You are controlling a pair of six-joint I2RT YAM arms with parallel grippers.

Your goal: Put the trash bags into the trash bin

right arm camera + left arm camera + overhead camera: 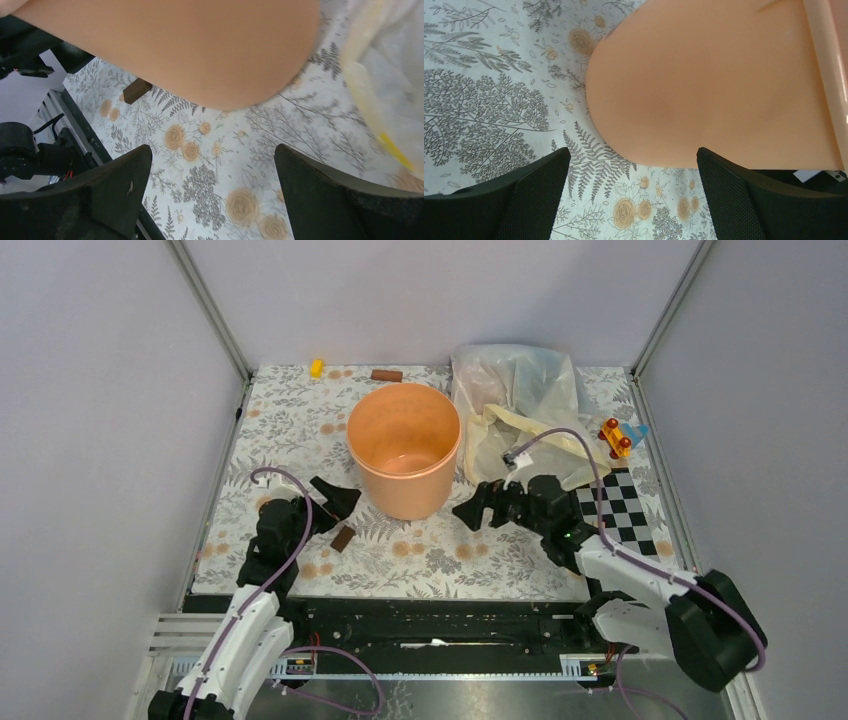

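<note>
The peach-orange trash bin (404, 450) stands upright mid-table. A pale pinkish sheen lies at its bottom; I cannot tell whether that is the pink trash bag. No pink bag shows anywhere else. My left gripper (338, 502) is open and empty, raised beside the bin's left side. In the left wrist view the gripper (634, 195) faces the bin's wall (704, 85). My right gripper (479, 508) is open and empty at the bin's right side. In the right wrist view the gripper (212, 195) sits just below the bin (190, 45).
A clear whitish bag (515, 375) and a pale yellow bag (520, 435) lie heaped at the back right; the yellow one also shows in the right wrist view (370, 100). A brown block (343, 538) lies by my left gripper. A checkerboard (620, 510), a toy (620, 437), a yellow piece (317, 367) and another brown block (386, 375) lie around.
</note>
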